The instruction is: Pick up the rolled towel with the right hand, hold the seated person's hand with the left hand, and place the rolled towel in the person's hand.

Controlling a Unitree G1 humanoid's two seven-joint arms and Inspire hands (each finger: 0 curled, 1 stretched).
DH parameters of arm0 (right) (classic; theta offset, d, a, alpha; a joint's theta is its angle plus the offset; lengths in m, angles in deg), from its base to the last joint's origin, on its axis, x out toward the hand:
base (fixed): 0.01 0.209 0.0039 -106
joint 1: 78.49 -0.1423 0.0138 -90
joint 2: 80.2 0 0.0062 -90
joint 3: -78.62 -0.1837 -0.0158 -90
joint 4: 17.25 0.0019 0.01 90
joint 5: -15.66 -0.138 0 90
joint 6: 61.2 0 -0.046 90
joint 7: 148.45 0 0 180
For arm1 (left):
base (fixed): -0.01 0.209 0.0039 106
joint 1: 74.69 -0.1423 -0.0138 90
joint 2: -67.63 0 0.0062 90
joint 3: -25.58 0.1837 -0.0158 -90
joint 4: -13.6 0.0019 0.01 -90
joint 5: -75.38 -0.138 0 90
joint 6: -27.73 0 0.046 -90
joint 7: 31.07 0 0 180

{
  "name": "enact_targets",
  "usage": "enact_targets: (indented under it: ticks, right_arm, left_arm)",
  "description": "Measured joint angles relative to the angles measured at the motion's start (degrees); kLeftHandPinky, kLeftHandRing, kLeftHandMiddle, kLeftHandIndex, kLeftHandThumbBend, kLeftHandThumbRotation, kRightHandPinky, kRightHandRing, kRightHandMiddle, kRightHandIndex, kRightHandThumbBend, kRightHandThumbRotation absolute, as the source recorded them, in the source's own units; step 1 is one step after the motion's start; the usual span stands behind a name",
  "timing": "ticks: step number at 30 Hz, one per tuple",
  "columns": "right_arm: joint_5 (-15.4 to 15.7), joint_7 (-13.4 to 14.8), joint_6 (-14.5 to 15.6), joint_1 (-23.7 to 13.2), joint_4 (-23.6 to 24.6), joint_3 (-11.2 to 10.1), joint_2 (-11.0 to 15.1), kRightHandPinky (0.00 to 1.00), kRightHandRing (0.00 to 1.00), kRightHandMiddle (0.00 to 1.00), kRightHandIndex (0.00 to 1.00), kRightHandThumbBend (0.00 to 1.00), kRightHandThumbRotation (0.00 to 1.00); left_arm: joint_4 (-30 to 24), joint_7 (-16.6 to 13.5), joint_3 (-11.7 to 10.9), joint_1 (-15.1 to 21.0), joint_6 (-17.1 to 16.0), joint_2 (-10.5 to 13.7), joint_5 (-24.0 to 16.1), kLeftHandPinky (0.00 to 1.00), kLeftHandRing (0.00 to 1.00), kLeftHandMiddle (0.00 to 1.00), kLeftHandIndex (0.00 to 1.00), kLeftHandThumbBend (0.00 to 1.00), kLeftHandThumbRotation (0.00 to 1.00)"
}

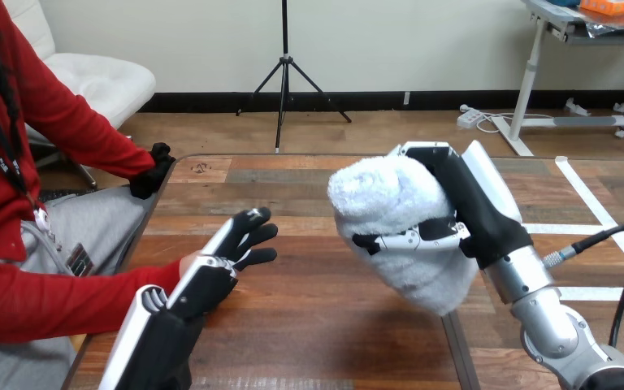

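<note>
Gripping rolled towel (pixel 390 207) aloft, right hand (pixel 473 213); left hand (pixel 203 284) by table edge (pixel 148 215) (hold on person's hand (pixel 253 234) unclear).

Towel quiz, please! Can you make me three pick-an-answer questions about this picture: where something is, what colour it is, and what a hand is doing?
1. Where is the rolled towel?
A. In the robot's right hand, up above the table
B. Lying flat on the wood
C. On the floor

2. What colour is the towel?
A. Red
B. White
C. Green

3. What is the right hand doing?
A. Lying open and flat
B. Curled round the towel
C. Making an empty fist

Answers:
1 A: the hand holds the towel clear of the wood.
2 B: the towel is white all over.
3 B: the thumb and fingers wrap the towel.
</note>
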Motion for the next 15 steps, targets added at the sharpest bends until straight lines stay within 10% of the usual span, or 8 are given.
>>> enact_targets:
  ticks: [15]
  right_arm:
    - [-1.9,-5.6,1.3,0.0,2.6,-2.1,-0.4,0.03,0.06,0.08,0.07,0.50,0.00]
  left_arm:
    - [-2.2,-6.7,-10.1,0.7,5.4,-0.6,-17.0,0.92,0.94,0.98,1.00,1.00,0.63]
